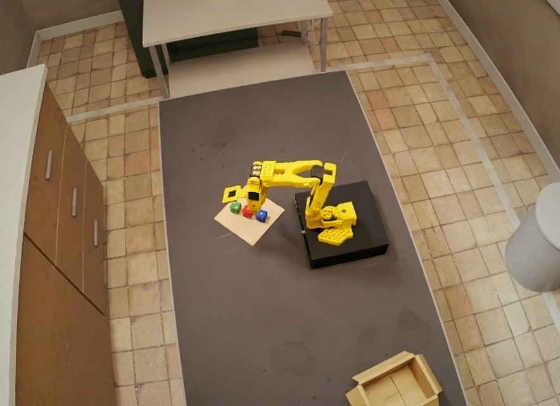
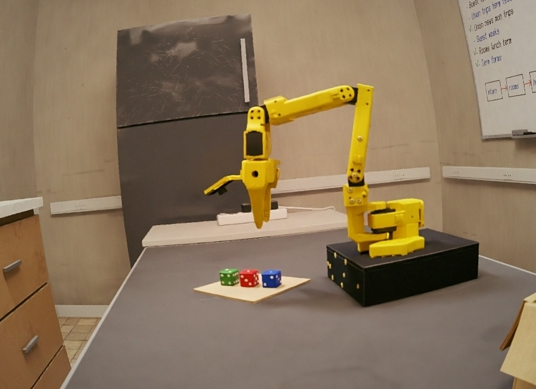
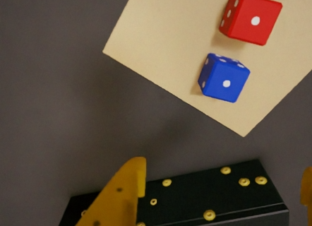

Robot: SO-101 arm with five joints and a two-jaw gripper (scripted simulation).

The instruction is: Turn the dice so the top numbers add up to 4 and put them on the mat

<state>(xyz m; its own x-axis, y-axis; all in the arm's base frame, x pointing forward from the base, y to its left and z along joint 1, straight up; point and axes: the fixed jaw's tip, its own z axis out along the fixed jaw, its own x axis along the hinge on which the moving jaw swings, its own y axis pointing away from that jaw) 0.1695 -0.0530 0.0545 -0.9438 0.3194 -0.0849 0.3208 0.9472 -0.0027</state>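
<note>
A green die (image 1: 235, 207) (image 2: 228, 277), a red die (image 1: 247, 211) (image 2: 248, 278) (image 3: 254, 28) and a blue die (image 1: 261, 216) (image 2: 271, 279) (image 3: 226, 74) sit flat in a row on the square tan mat (image 1: 252, 234) (image 2: 254, 296) (image 3: 148, 34). All three are fully on it, with small gaps. Red and blue each show one pip on top. The green die's top is too small to read surely, and the wrist view leaves it out. My gripper (image 1: 239, 205) (image 2: 232, 210) (image 3: 224, 169) is open and empty, high above the mat.
The black base box (image 1: 370, 225) (image 2: 416, 281) (image 3: 190, 196) carries the arm, to the right of the mat. An open cardboard box (image 1: 384, 370) (image 2: 522, 346) stands at the near right of the dark table.
</note>
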